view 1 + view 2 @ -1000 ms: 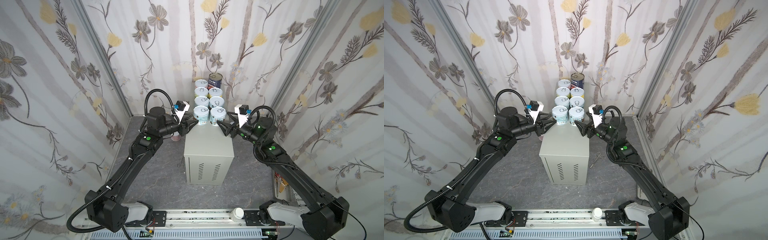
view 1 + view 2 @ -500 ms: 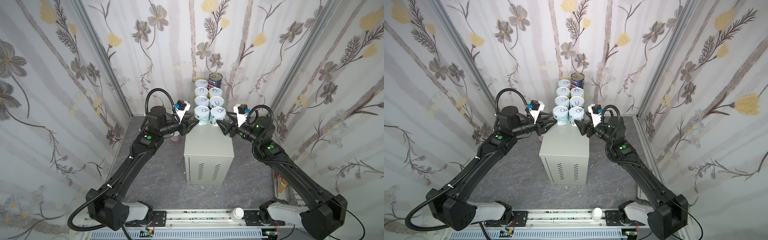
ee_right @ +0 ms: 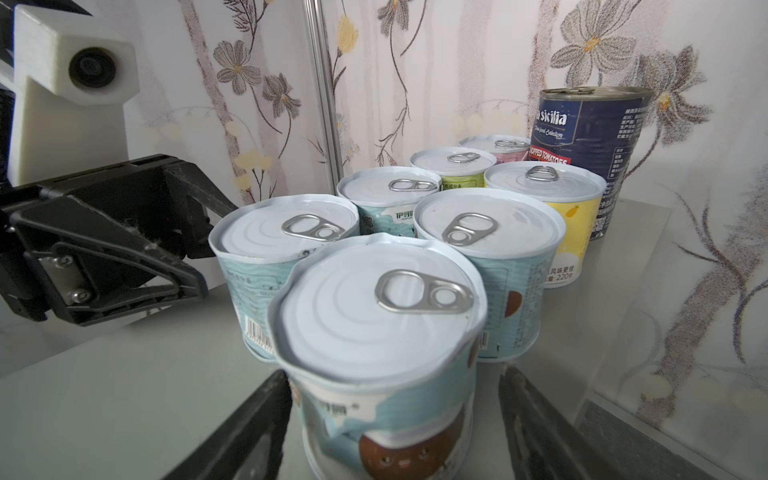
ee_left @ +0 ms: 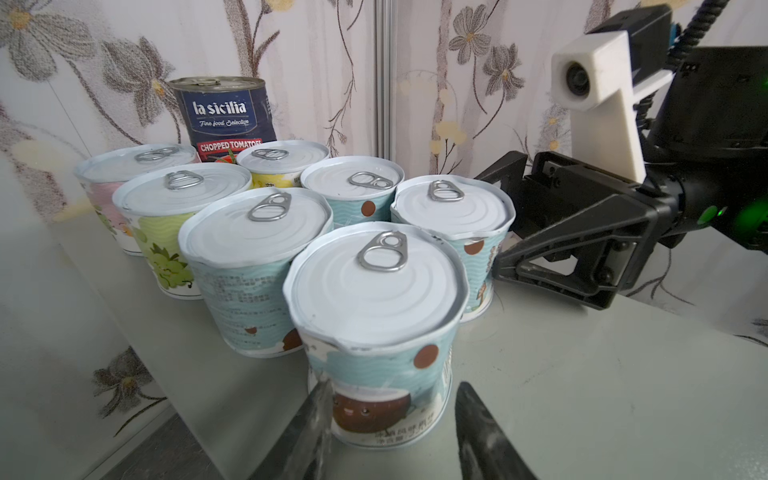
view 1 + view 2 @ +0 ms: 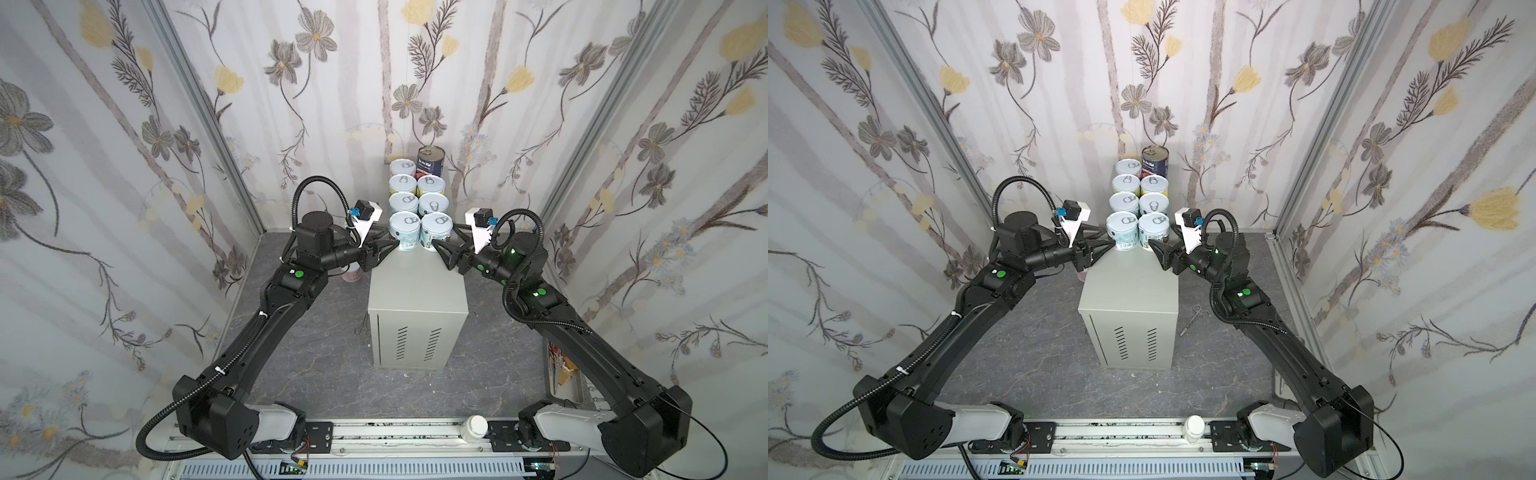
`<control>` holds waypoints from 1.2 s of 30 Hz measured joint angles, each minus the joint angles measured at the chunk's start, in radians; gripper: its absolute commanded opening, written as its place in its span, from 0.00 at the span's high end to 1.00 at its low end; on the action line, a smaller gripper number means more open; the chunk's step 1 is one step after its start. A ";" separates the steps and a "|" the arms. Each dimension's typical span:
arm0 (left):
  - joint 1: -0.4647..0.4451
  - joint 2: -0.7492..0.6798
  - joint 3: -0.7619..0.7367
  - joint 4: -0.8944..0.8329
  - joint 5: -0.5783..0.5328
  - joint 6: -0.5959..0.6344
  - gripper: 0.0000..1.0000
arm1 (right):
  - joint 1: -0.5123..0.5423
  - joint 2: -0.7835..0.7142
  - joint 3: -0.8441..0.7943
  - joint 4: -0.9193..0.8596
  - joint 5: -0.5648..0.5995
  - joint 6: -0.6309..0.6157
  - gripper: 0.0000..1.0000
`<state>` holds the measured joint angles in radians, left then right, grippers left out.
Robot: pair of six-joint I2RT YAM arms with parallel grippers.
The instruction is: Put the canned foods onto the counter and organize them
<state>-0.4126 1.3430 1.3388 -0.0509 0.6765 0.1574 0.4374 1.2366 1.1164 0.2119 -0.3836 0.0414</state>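
Note:
Several canned foods stand in two rows at the far end of the counter (image 5: 415,286) (image 5: 1129,286), with the tall tomato can (image 5: 431,164) (image 4: 226,112) at the back. My left gripper (image 5: 392,243) (image 4: 392,386) is shut low on the front-left can (image 5: 404,228) (image 4: 374,299). One finger touches its label and the other sits a sliver off it. My right gripper (image 5: 436,243) (image 3: 395,378) is open around the front-right can (image 5: 436,226) (image 3: 374,316), with a gap beside each finger. Both cans rest on the counter.
A white bottle (image 5: 473,428) sits on the front rail. Scissors (image 5: 1192,318) lie on the dark floor right of the counter. A pinkish container (image 5: 353,274) stands on the floor under my left wrist. A tool tray (image 5: 561,370) is at the right wall.
My right gripper has moved in around the front-right can and its jaws have narrowed. My left gripper has edged slightly toward the cans. The front-left can has shifted slightly toward the front-right can; the other cans have stayed put.

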 measured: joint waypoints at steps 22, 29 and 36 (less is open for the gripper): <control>-0.002 0.000 0.000 -0.007 -0.004 0.000 0.51 | 0.001 0.021 0.010 0.000 -0.005 -0.001 0.25; -0.003 -0.005 0.000 -0.010 -0.012 0.000 0.51 | 0.001 0.031 0.019 0.001 -0.013 -0.008 0.25; -0.003 -0.010 0.000 -0.010 -0.013 0.000 0.47 | 0.001 0.037 0.024 0.001 -0.022 -0.008 0.27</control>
<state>-0.4152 1.3331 1.3388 -0.0612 0.6640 0.1574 0.4381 1.2739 1.1408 0.2131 -0.4057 0.0330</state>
